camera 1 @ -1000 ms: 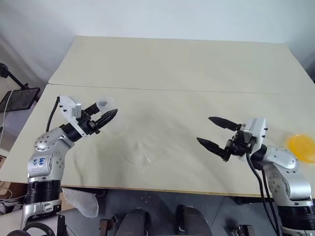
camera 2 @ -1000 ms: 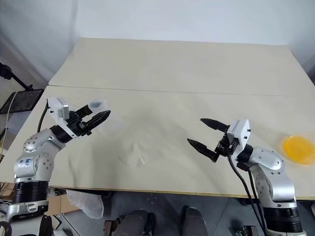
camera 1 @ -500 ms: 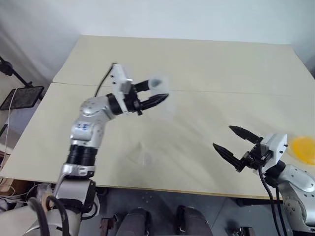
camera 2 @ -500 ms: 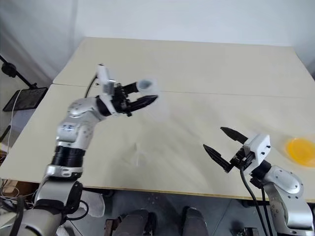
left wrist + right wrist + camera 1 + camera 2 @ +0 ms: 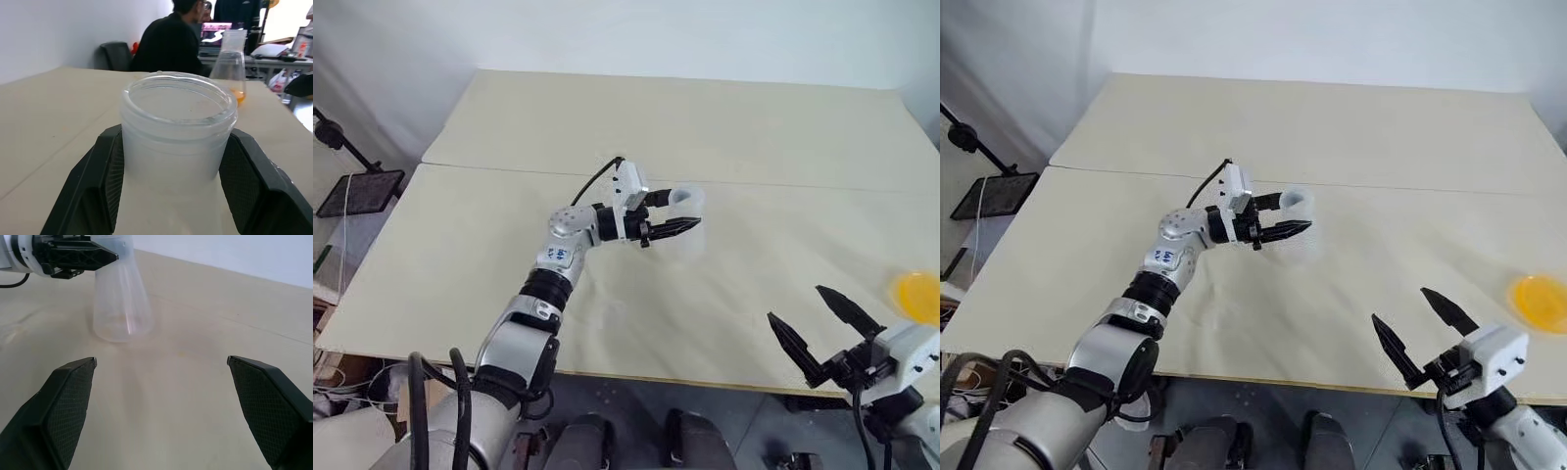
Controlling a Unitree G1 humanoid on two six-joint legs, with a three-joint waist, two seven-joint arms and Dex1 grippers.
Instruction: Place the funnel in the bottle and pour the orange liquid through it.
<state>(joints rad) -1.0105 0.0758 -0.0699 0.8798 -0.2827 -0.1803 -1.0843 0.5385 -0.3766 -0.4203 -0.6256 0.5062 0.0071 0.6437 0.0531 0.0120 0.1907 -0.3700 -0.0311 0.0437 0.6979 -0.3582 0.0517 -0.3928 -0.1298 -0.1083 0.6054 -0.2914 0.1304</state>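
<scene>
A pale table, its surroundings, and a room behind

The beige table (image 5: 754, 127) has a seam running across its top, and white wall rises behind it. A black stand (image 5: 352, 176) sits on the floor off the table's left edge. In the left wrist view a person in dark clothes (image 5: 171, 44) sits at a desk with a lit screen (image 5: 215, 34).

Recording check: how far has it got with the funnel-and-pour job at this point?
Early stage. Done: nothing of the task itself. In hand: the left gripper grips the bottle by its neck over the middle of the table; its mouth is open, no funnel in it. The right gripper is open and empty. Left: seat the funnel, then pour the orange liquid, now at the table's right edge.
</scene>
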